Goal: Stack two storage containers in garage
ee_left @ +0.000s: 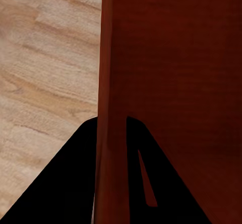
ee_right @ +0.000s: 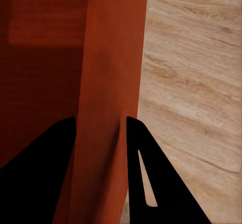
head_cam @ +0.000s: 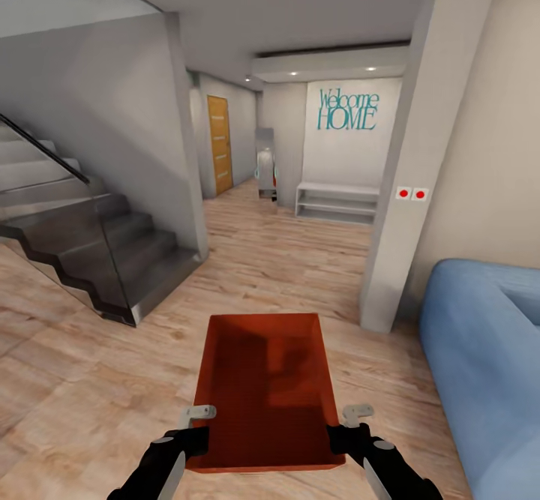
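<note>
**A:** Where are you standing, and why face this way?

**B:** You're on the light wood plank floor (head_cam: 285, 260) of the living room, and I'll place everything from the grey pillar (head_cam: 420, 155). The blue sofa (head_cam: 487, 365) sits just beside it on the near side. The staircase (head_cam: 90, 245) is well apart from it, across the open floor. Beyond the pillar hangs the "Welcome HOME" wall sign (head_cam: 348, 109) over a white bench (head_cam: 337, 202), and further across from that stands an orange-brown door (head_cam: 219, 145). I'd judge the heading is chosen because the corridor past the pillar is the way out.

**A:** And the bin?

**B:** One storage container (head_cam: 266, 387) is carried in front of you, nearer than the pillar and between your two arms, open side up and empty. It appears to hang above the planks rather than rest on them. It is held level by both long walls, probably so it cannot swing while you roll.

**A:** How are the grippers set?

**B:** Your left gripper (ee_left: 111, 133) straddles the left wall, one finger inside the bin and one outside, closed down onto the plastic. Your right gripper (ee_right: 101, 128) does the same on the right wall. Each pinch sits at the near end of its wall, so the far end overhangs; I'd expect that end to dip if either grip loosens.
</note>
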You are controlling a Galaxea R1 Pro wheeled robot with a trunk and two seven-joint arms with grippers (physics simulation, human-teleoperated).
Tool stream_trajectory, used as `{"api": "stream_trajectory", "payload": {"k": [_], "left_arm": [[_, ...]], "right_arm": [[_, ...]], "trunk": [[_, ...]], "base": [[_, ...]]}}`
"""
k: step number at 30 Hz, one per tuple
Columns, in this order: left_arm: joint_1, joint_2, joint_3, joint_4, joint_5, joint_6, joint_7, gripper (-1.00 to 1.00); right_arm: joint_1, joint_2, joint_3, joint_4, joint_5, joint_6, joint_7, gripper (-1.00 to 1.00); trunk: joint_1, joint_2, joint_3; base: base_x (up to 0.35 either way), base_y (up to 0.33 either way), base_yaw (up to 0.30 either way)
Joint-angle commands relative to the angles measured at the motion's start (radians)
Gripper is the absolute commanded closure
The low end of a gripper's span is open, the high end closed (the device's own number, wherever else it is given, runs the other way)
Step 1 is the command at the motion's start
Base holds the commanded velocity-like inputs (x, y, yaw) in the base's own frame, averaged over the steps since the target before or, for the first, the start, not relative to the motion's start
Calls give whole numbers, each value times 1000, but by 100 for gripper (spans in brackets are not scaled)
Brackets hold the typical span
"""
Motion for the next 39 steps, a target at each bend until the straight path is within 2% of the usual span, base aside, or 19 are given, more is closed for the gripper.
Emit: {"api": "stream_trajectory", "payload": {"k": [1, 39], "left_arm": [[0, 12, -2, 0, -9, 8, 12, 100], [0, 12, -2, 1, -11, 8, 12, 100]], "right_arm": [[-1, -1, 12, -5, -16, -18, 16, 100], [-1, -1, 12, -4, -19, -18, 16, 100]], "trunk": [[1, -1, -1], [1, -1, -4]], "base": [[329, 0, 0], [329, 0, 0]]}}
